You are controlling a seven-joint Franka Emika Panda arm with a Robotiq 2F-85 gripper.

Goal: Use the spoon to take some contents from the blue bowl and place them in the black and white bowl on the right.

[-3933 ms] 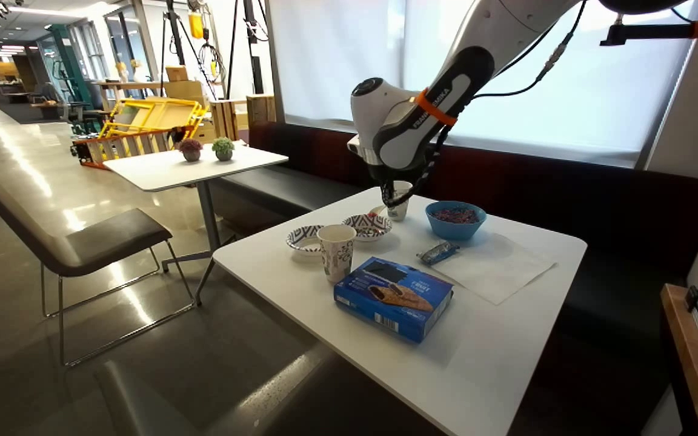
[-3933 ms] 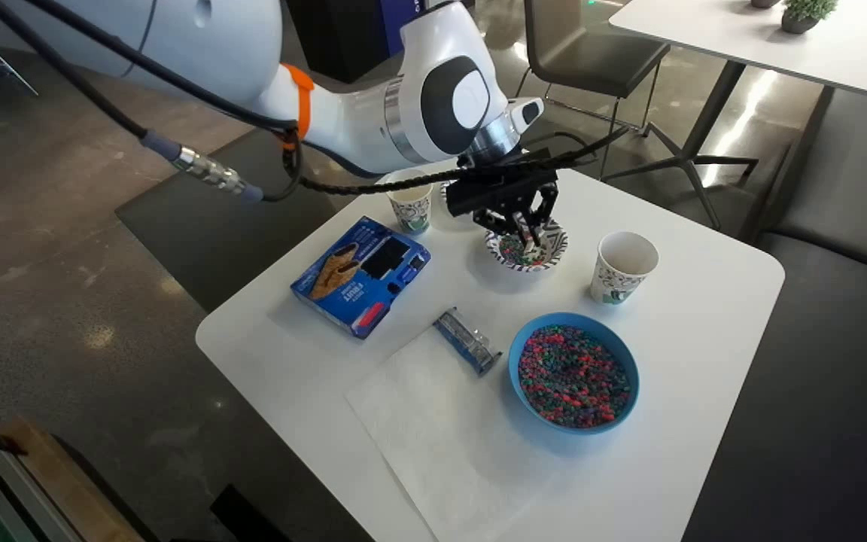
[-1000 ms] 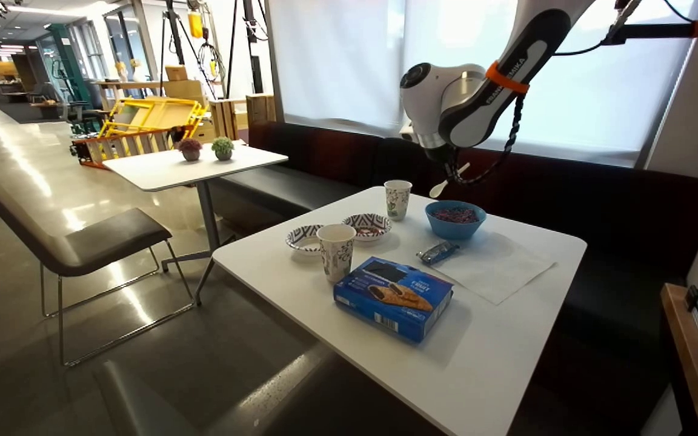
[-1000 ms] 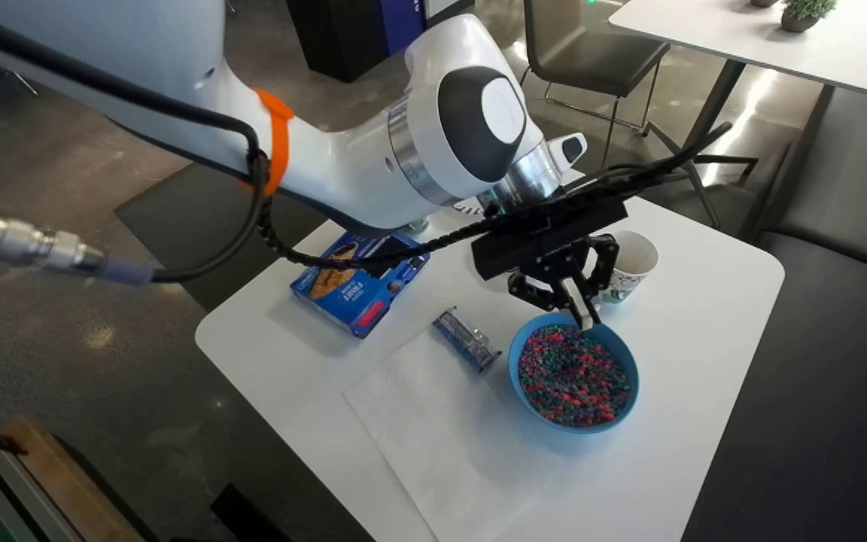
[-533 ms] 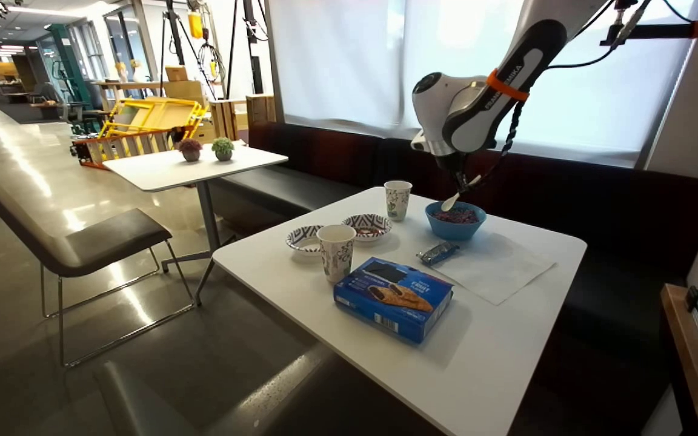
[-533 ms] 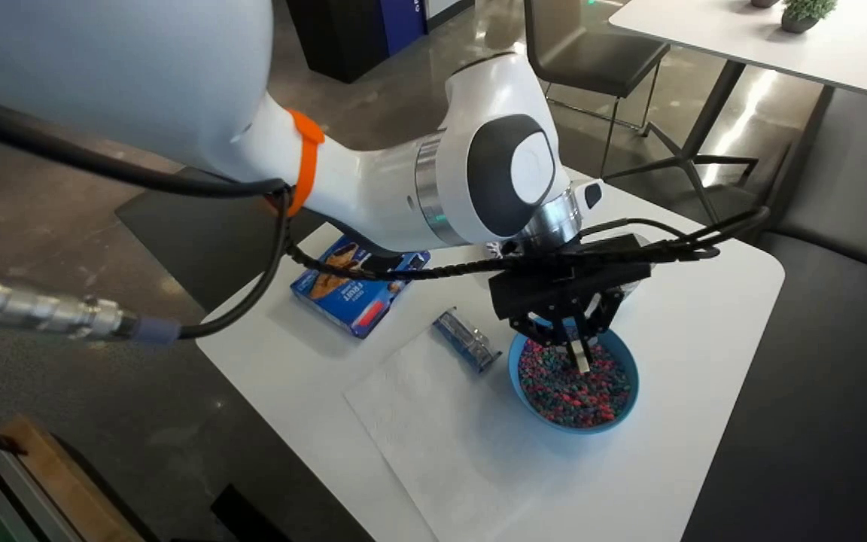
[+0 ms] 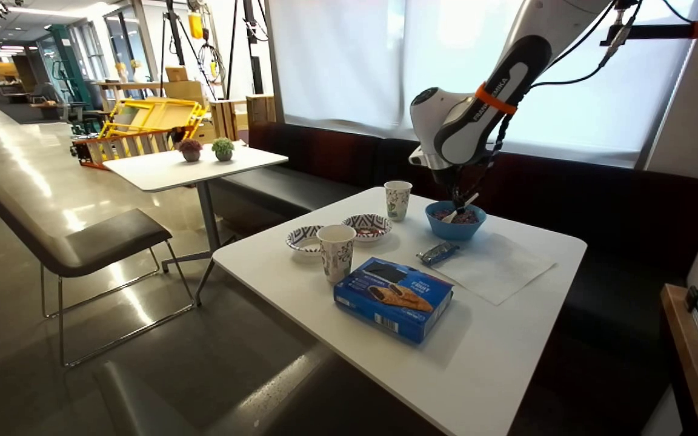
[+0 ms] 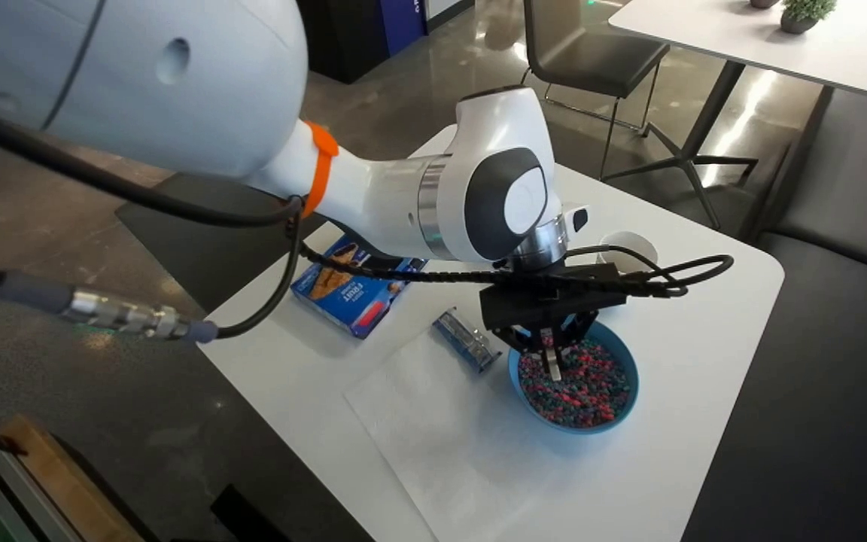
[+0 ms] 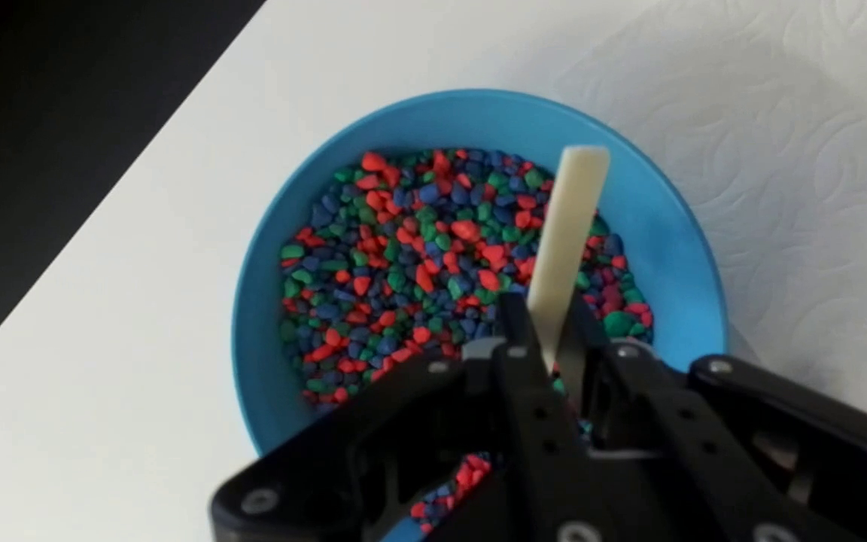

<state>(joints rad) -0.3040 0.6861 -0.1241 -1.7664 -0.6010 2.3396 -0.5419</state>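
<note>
My gripper (image 9: 548, 320) is shut on the pale spoon (image 9: 570, 218), low over the blue bowl (image 9: 463, 113). The spoon's handle end points up past the fingertips in the wrist view; its scoop is hidden there. In an exterior view the spoon (image 7: 449, 217) slants down, its scoop inside the blue bowl (image 7: 455, 231), at or near the red, green and blue pebbles. The gripper (image 8: 552, 360) hides part of the blue bowl (image 8: 632, 376). Two black and white bowls stand side by side; the right one (image 7: 358, 221) holds a few pebbles, the left one (image 7: 303, 234) is partly hidden.
A paper cup (image 7: 397, 200) stands between the blue bowl and the patterned bowls. Another paper cup (image 7: 337, 254) stands in front of the patterned bowls. A blue snack box (image 7: 394, 297), a wrapped bar (image 7: 438, 252) and a white paper sheet (image 7: 500, 272) lie on the table.
My gripper has moved with the spoon from above the right patterned bowl to above the blue bowl. Over the last second it has lowered, bringing the scoop inside the blue bowl.
</note>
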